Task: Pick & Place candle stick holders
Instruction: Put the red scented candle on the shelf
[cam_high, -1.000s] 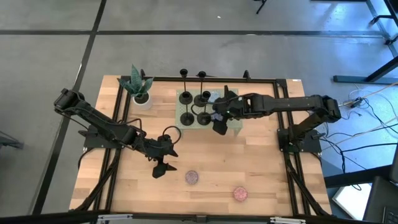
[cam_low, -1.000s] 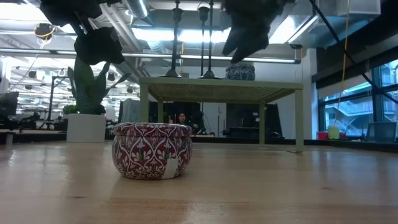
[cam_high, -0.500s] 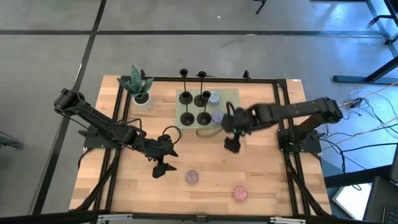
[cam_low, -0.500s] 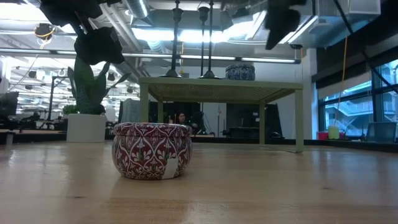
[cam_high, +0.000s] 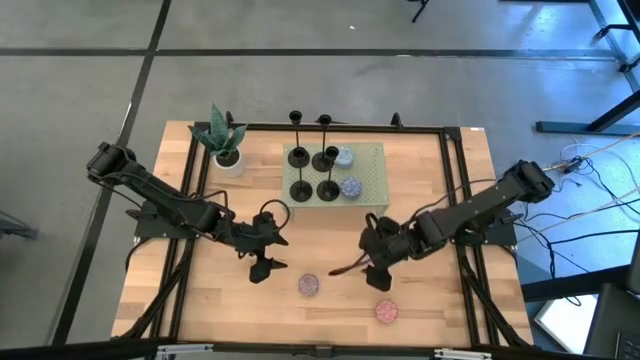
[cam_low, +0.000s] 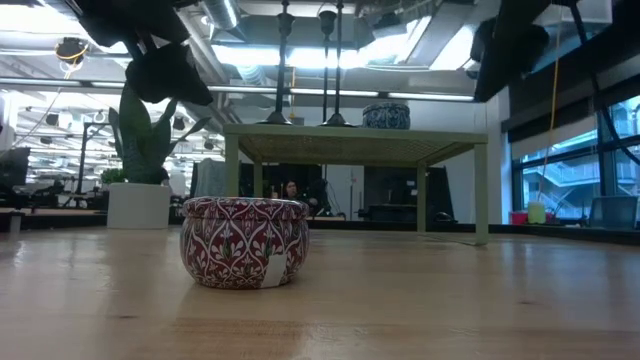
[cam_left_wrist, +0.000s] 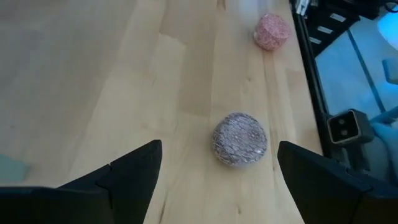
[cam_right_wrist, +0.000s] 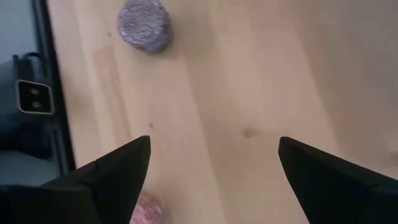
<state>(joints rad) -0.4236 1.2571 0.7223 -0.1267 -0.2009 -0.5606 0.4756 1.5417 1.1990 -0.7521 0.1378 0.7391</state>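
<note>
Four black candle stick holders stand on their disc bases on a green slatted stand (cam_high: 368, 172) at the table's far middle: two tall ones (cam_high: 298, 157) (cam_high: 324, 160) and two in front (cam_high: 299, 192) (cam_high: 328, 190). Their stems also show in the low view (cam_low: 285, 60). My left gripper (cam_high: 262, 268) hangs open and empty over the near left of the table, with a grey speckled puck (cam_left_wrist: 240, 138) ahead of it. My right gripper (cam_high: 378, 277) hangs open and empty over the near middle, well clear of the stand.
Two blue patterned tins (cam_high: 345, 157) (cam_high: 350, 187) share the stand. A potted plant (cam_high: 226, 150) stands far left. A grey puck (cam_high: 309, 285) and a pink puck (cam_high: 385, 311) lie near the front edge. A red patterned tin (cam_low: 245, 255) shows in the low view.
My right gripper has left the green stand and swung toward the table's near edge, ending over the near middle close to the pucks. It carries nothing. The holders and tins on the stand have stayed where they were.
</note>
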